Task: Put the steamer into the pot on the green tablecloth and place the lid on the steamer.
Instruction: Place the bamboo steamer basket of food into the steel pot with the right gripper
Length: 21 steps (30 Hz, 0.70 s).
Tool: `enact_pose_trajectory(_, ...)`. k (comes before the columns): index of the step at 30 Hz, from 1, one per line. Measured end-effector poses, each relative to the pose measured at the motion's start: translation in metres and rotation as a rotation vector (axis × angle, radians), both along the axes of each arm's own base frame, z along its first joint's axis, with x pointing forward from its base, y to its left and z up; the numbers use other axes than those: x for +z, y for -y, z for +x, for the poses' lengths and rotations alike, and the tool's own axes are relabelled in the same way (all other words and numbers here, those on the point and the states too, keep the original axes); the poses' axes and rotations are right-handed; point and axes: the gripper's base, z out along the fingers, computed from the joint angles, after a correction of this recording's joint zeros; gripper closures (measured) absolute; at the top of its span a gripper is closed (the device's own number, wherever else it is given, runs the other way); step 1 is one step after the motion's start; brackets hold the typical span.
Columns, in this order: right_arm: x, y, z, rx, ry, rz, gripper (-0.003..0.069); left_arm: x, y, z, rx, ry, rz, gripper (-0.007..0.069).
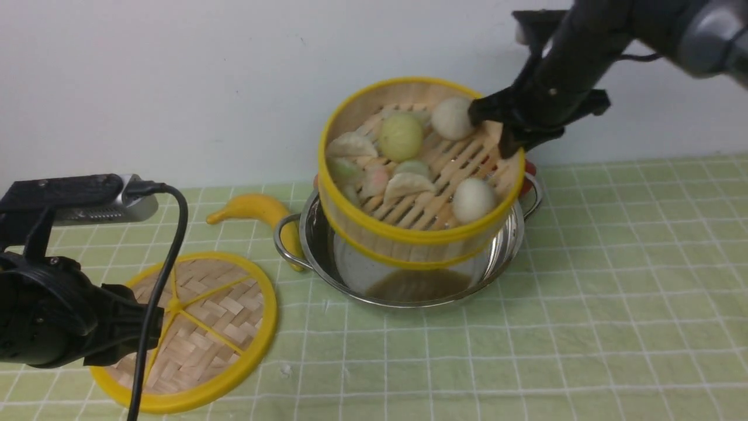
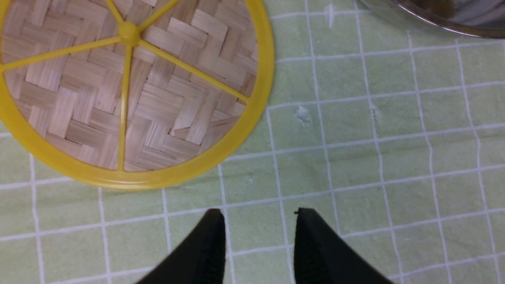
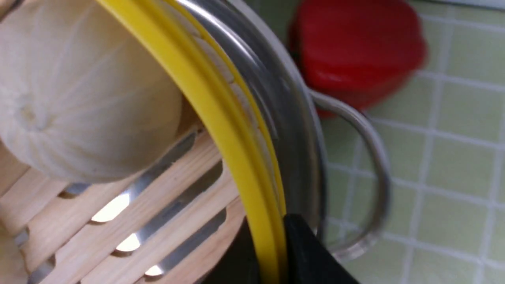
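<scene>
Nearest, the left arm lies low at the left edge of the green tablecloth. Its black body overlaps the lid, which lies flat on the cloth. The left wrist view shows the left gripper: its fingers are parted with nothing between them, and it hangs over bare cloth just beside the lid's yellow rim.

Farther back, the pot stands on the cloth. The steamer is tilted over it, near edge dipped inside the pot's rim, far side raised. The right arm reaches down from the upper right, and the right gripper pinches the steamer's right rim.

The right wrist view shows that closed grip on the yellow band up close, and a red object behind the pot's handle. A yellow banana lies behind the pot's left handle.
</scene>
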Motion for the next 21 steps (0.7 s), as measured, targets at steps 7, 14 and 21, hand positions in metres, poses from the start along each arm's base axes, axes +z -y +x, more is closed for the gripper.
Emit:
enact_pose_trajectory(7, -0.040, -0.014, 0.019, -0.016, -0.037, -0.021, 0.0596, 0.000, 0.000, 0.000, 0.000, 0.000, 0.000, 0.0382)
enact_pose_trajectory(14, -0.071, -0.015, 0.024, -0.021, -0.098, -0.044, 0.0596, 0.000, 0.000, 0.000, 0.000, 0.000, 0.000, 0.0382)
enact_pose_trajectory(21, -0.089, -0.016, 0.027, -0.022, -0.129, -0.057, 0.0596, 0.000, 0.000, 0.000, 0.000, 0.000, 0.001, 0.0382)
